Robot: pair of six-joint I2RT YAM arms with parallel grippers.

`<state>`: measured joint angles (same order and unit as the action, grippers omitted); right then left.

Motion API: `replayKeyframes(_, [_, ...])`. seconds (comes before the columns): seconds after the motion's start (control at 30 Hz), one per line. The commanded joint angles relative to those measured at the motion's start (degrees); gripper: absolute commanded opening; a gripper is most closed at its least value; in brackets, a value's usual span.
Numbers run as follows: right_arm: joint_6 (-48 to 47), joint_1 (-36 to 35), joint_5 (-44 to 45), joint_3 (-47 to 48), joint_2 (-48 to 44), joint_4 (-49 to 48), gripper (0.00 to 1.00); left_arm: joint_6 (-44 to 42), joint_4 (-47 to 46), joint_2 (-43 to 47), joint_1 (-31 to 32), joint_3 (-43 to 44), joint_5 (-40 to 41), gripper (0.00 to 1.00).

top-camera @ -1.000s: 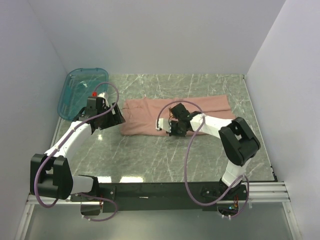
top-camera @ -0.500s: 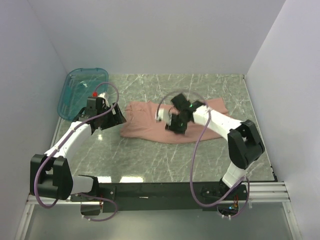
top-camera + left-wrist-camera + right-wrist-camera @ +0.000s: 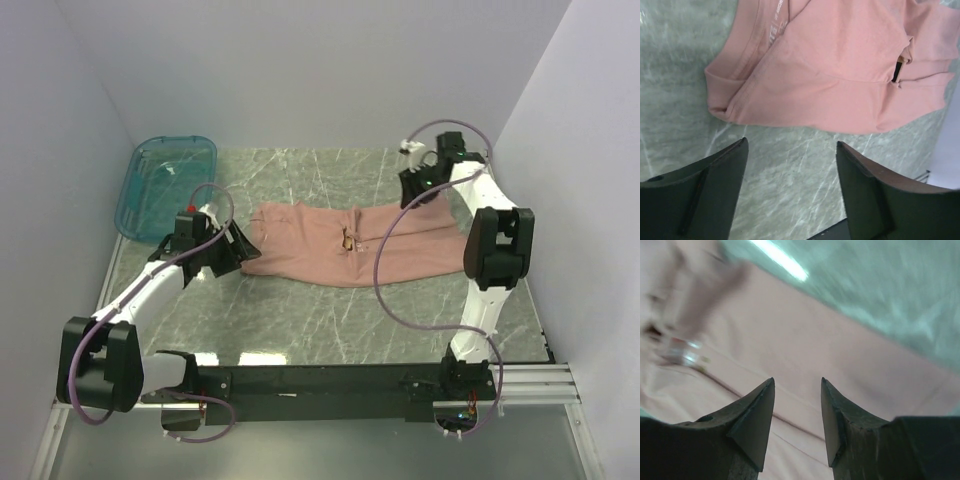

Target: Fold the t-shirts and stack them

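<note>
We held the left fingers (image 3: 715,185) and right fingers (image 3: 755,425) spread and empty, the t-shirt (image 3: 320,250) beyond their tips, probably to regrasp it.

There is one pink t-shirt (image 3: 300,245), one teal bin (image 3: 165,180) at the far left and one marble table (image 3: 300,320). There are two arms with two grippers: one left gripper (image 3: 791,150) and one right gripper (image 3: 797,382).

Dusty-pink t-shirt (image 3: 335,252) — folded into a long band, flat mid-table, slightly rumpled
</note>
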<state>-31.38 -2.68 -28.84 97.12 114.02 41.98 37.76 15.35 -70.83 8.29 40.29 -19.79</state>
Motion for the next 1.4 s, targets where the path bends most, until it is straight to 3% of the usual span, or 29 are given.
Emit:
replayKeyframes(0.0, [1.77,5.04,-3.15,-0.61,1.03,4.15,0.49,7.39,-6.82,2.01,0.05,-3.19,-2.36,0.75])
replayKeyframes(0.2, [-1.14,6.19,-6.48,-10.71,-4.76,2.15,0.49,15.41,-12.63,-2.2,2.86,-6.19,3.96,0.63])
replayKeyframes(0.4, [-1.75,6.11,-9.83,-14.68,-7.58,2.05,0.48,16.9,-8.15,-3.71,4.89,-4.61,10.91,0.61])
replayKeyframes(0.63, [-3.25,6.11,-11.49,-16.44,-10.04,2.14,0.47,19.55,-8.93,-7.2,5.06,-6.54,13.11,0.59])
replayKeyframes(0.77, [-3.25,6.02,-12.64,-16.35,-11.44,3.02,0.47,19.11,-8.59,-12.4,5.07,-2.42,15.22,0.54])
replayKeyframes(1.03, [-3.86,5.75,-13.17,-18.46,-15.14,3.2,0.47,16.3,-7.01,-19.34,3.4,3.99,19.08,0.29])
replayKeyframes(1.37, [-13.09,0.05,-5.01,-23.9,-18.56,4.35,0.47,9.1,-0.24,-32.78,-1.26,24.99,17.96,0.22])
